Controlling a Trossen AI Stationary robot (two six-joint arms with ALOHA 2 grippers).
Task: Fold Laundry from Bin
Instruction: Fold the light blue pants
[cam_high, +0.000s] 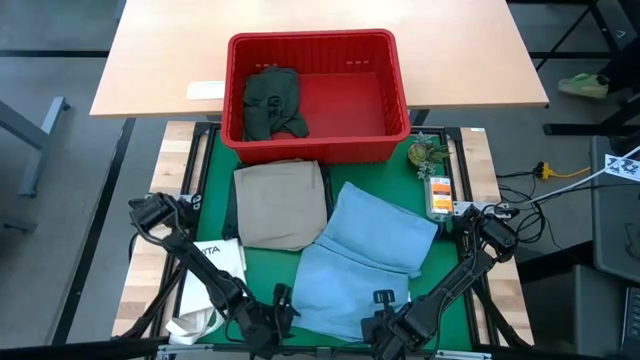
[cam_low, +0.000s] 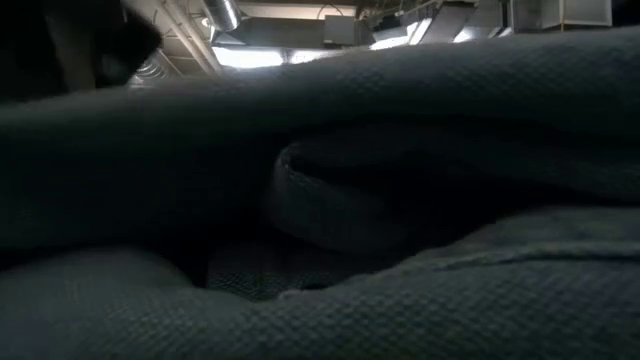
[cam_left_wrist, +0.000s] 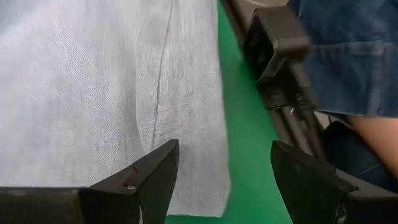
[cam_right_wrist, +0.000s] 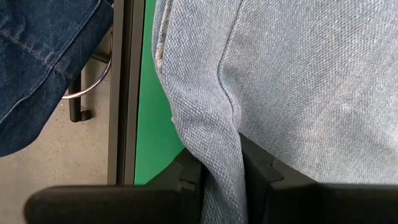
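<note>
A: From above, what lies on the worktop (cam_high: 215, 175)?

B: A green mat with two folded garments: tan trousers (cam_high: 279, 203), smooth and roughly square, and light blue jeans (cam_high: 360, 262), a soft, rumpled slab lying at a slant beside them, its corner over their edge. Behind them stands the red bin (cam_high: 385, 95), a rectangular plastic basket with slotted sides and a rolled rim, holding one dark green piece (cam_high: 271, 102) crumpled at its left end.

A: And the arms?

B: Both reach in from the sides. The left gripper (cam_high: 281, 300) sits at the jeans' near left corner, the right gripper (cam_high: 382, 300) at their near edge, further right.

A: The low view?

B: Only coarse woven cloth in heavy folds filling the picture, ceiling lights above it.

A: The left wrist view?

B: The left gripper (cam_left_wrist: 225, 180) is spread wide, its two dark fingers (cam_left_wrist: 152, 177) apart, one over the pale denim's edge, the other over green mat. Nothing is held.

A: The right wrist view?

B: The right gripper (cam_right_wrist: 222, 177) is pinching a raised fold of the light blue jeans (cam_right_wrist: 298, 81), twill weave and one seam visible.
</note>
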